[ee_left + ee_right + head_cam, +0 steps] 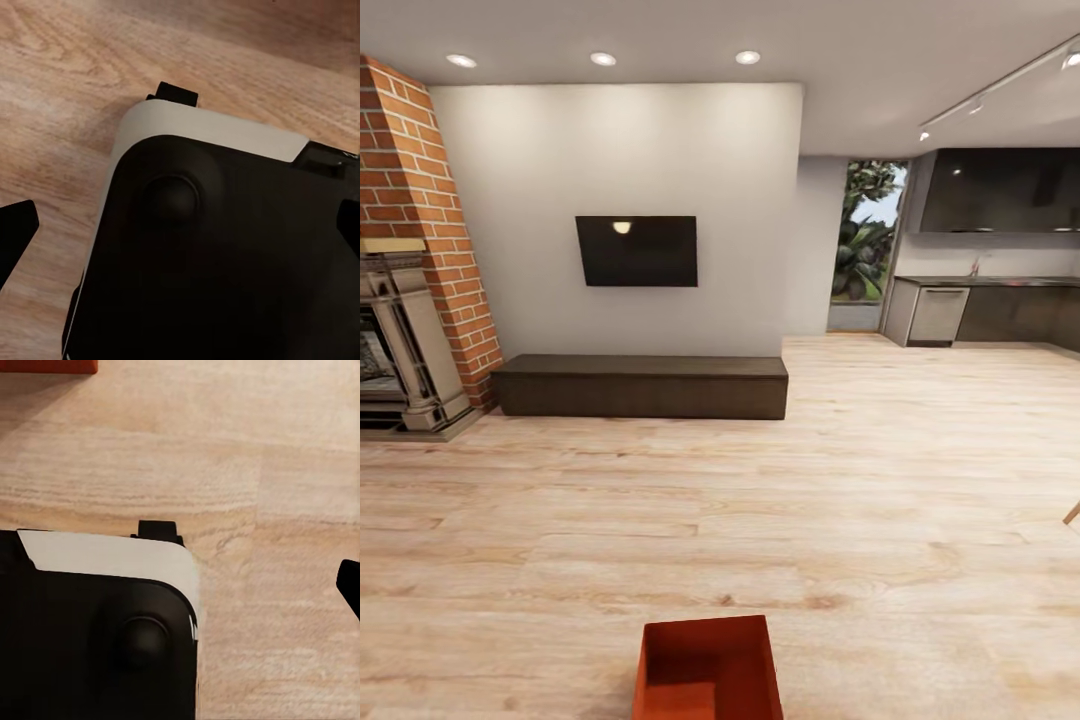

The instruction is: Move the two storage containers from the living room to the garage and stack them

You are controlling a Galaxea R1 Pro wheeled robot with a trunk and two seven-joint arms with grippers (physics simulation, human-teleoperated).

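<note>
- An orange-red storage container [706, 668] sat open on the light wood floor [860, 520], closest to the robot — a smaller orange-red shape lay inside it.
- The left tool's dark fingertip [16, 236] and the right tool's fingertip [350, 583] showed at the picture edges; I cannot tell if either was apart or together.
- Farther off stood a long dark bench [642, 385], a brick fireplace [415, 250] and a black screen [637, 251] on the white wall.
</note>
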